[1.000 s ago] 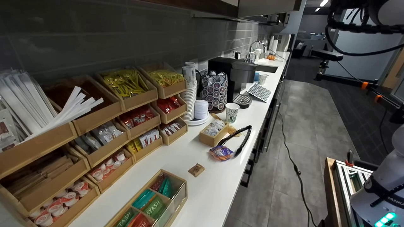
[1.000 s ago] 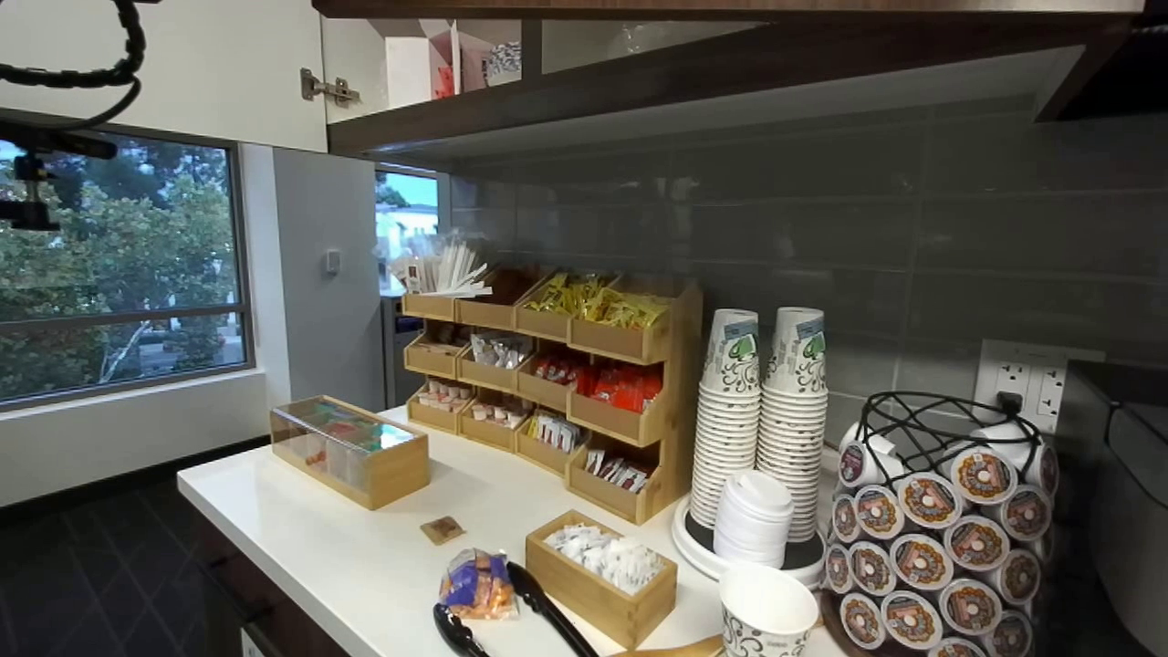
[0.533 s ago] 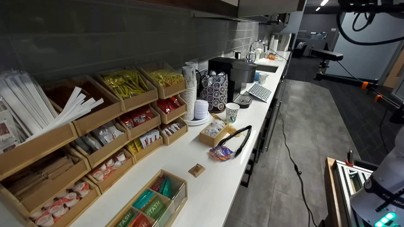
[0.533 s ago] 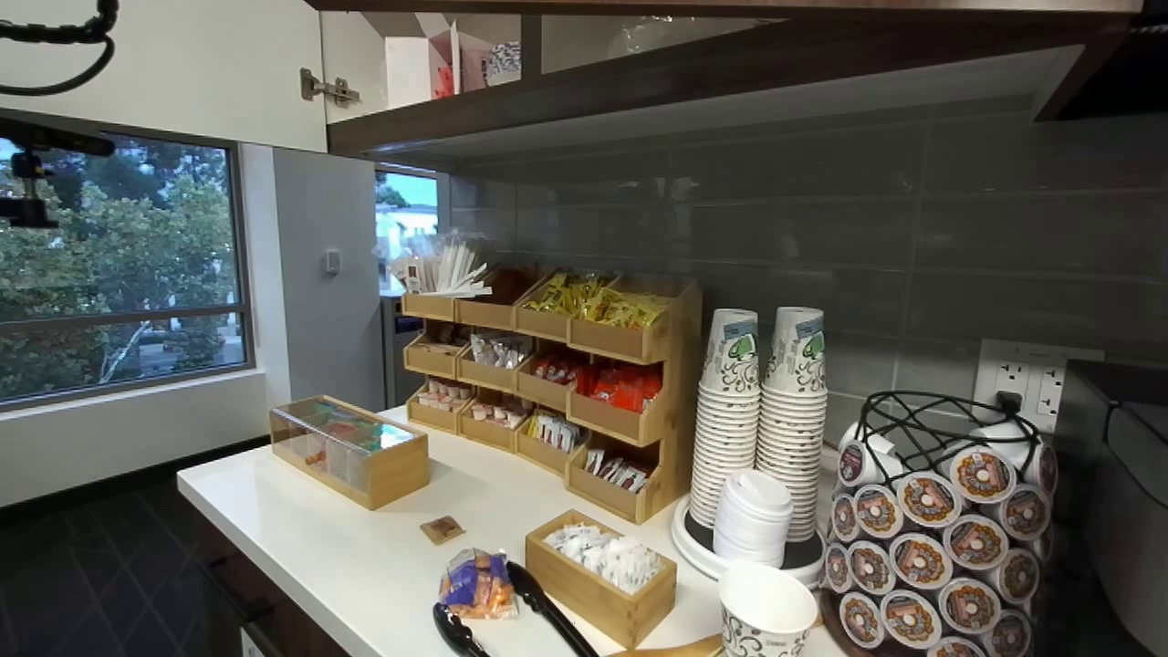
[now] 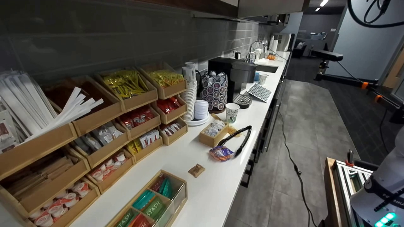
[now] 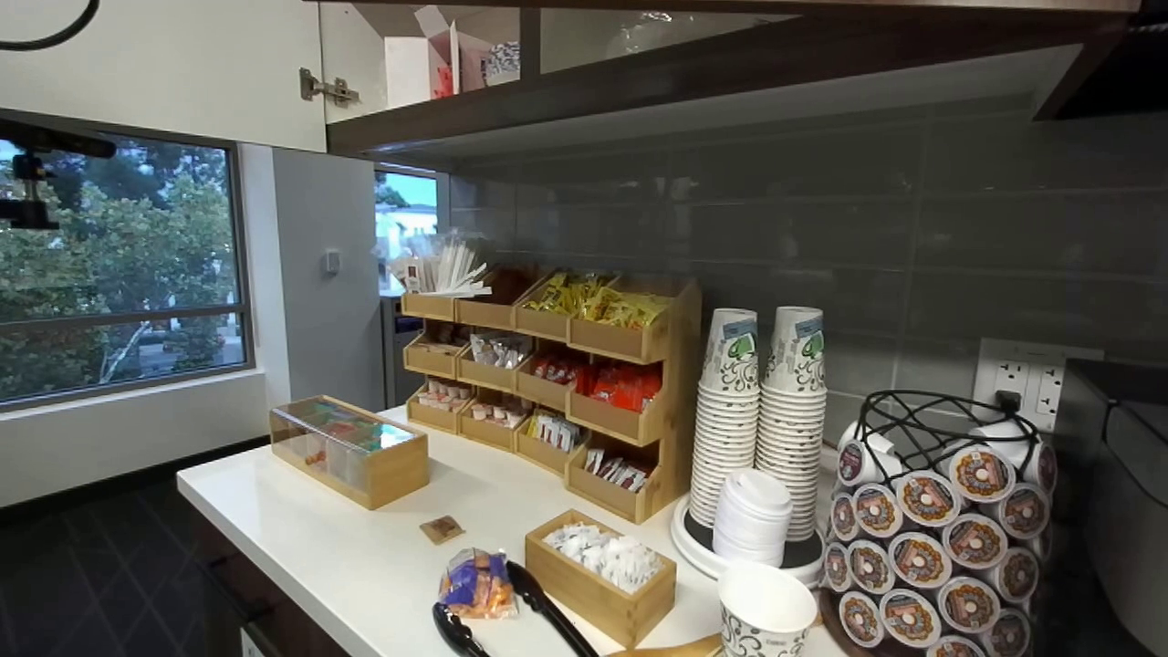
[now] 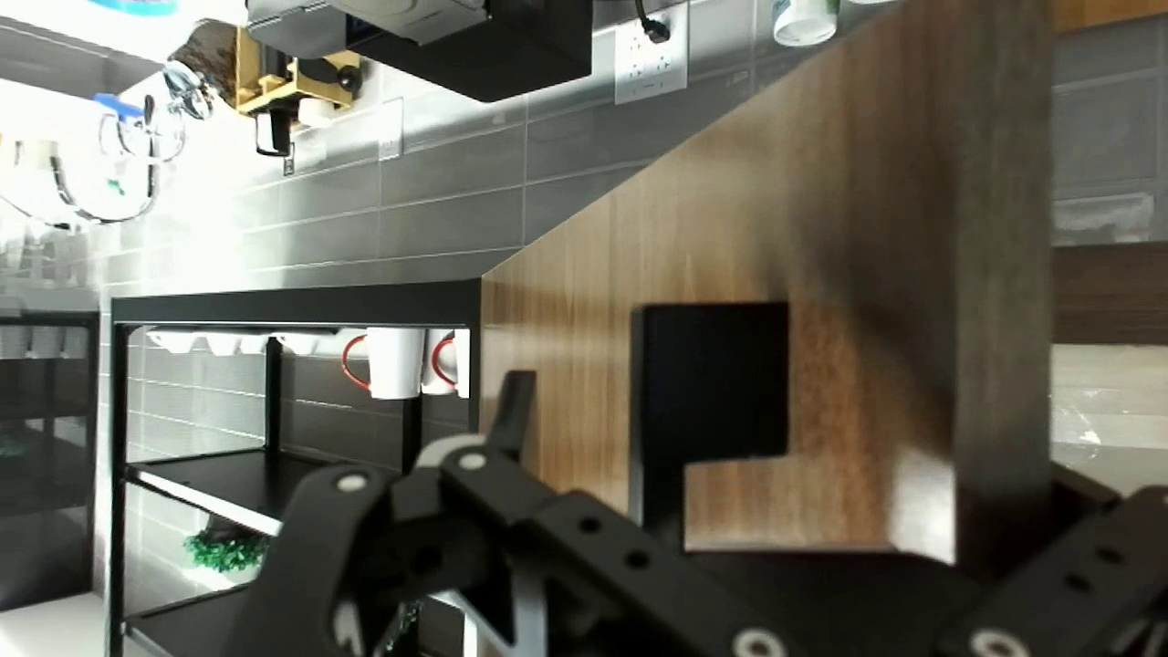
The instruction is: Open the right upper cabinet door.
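Observation:
The right upper cabinet door stands swung outward from the cabinet. In the wrist view I see its wood outer face [image 7: 566, 365], its thick free edge and a black handle [image 7: 712, 383]. The door also shows at the top of both exterior views, as a pale inner face [image 5: 271, 7] and a thin wood bottom edge [image 6: 912, 5]. My gripper [image 7: 839, 447] is open, with one finger on the outer-face side and the other arm of the jaw past the free edge, on the inner side. That fingertip is out of frame. The exterior views do not show the gripper.
The left upper door [image 6: 164, 73] is open beside boxes inside the cabinet. A black rack with mugs [image 7: 394, 365] adjoins the hinge side. Below, the counter [image 5: 176, 157] holds condiment bins, cups [image 6: 730, 420] and a coffee machine [image 5: 240, 72]. The arm's base [image 5: 372, 192] stands at the right.
The right door's free edge has swung farther out from the cabinet. The arm's cables have moved up and outward, away from the cabinet, almost leaving both exterior views.

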### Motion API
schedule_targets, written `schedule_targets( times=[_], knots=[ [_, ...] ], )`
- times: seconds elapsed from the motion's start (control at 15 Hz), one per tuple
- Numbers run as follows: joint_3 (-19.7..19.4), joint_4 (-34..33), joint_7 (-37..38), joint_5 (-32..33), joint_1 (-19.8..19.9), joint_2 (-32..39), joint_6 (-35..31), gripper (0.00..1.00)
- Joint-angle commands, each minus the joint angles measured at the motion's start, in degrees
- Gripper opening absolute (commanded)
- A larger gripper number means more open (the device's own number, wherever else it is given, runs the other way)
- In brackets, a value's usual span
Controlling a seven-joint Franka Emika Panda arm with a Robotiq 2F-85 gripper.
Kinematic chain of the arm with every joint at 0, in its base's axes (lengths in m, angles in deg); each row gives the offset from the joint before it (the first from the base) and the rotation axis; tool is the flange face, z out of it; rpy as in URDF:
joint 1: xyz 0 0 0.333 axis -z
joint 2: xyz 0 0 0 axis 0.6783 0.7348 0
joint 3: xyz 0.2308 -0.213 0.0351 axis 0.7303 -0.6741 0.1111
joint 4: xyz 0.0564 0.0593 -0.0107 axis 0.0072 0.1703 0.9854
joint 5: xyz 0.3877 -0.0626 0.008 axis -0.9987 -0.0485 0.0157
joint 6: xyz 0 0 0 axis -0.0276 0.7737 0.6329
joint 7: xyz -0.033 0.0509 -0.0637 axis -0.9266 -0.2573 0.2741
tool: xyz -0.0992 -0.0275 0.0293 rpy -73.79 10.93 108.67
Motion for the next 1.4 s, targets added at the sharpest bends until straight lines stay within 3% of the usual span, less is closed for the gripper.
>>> schedule_targets(
  times=[0.0,0.93,1.33],
  knots=[
    [-2.49,-1.42,1.14,-0.01,-2.98,-1.83,6.46,1.0],
    [-8.15,-7.6,4.87,3.99,1.54,-3.49,18.04,1.0],
    [-11.66,-9.05,6.81,6.62,3.72,-2.02,19.79,1.0]
  ],
)
